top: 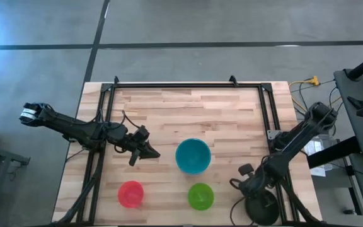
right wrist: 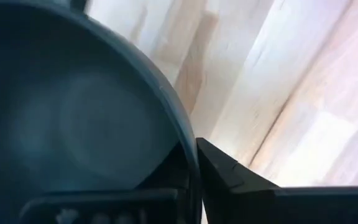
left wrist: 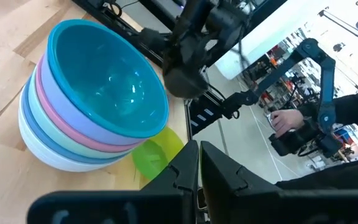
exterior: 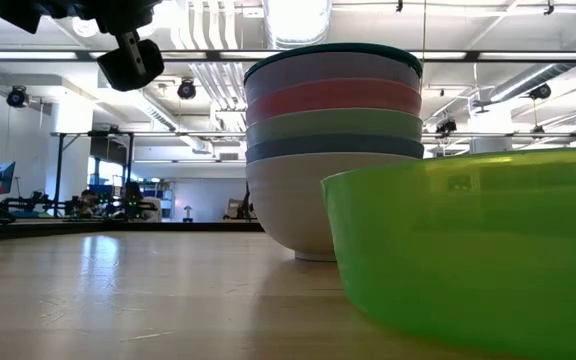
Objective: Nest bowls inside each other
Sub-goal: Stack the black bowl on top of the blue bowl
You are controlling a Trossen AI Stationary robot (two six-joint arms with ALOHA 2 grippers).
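Observation:
A stack of several nested bowls (top: 193, 156) stands mid-table on its white bottom bowl, with the teal bowl on top; it also shows in the low view (exterior: 333, 150) and the left wrist view (left wrist: 92, 99). A bright green bowl (top: 201, 196) and a red bowl (top: 131, 193) stand alone near the front edge. My left gripper (top: 153, 153) is shut and empty, raised just left of the stack. My right gripper (top: 257, 192) is shut on the black bowl (top: 261, 208) at the near right corner. My right gripper holds the black bowl by its rim (right wrist: 182, 134), one finger inside the bowl and one finger (right wrist: 229, 177) outside. The bowl's hollow (right wrist: 73, 112) faces the wrist camera. Whether the bowl rests on the table I cannot tell.
A black frame rail (top: 188, 85) runs around the table's far and side edges. Bare wood lies between the stack and the far rail. Beyond the table a person's hand (left wrist: 281, 121) shows in the left wrist view.

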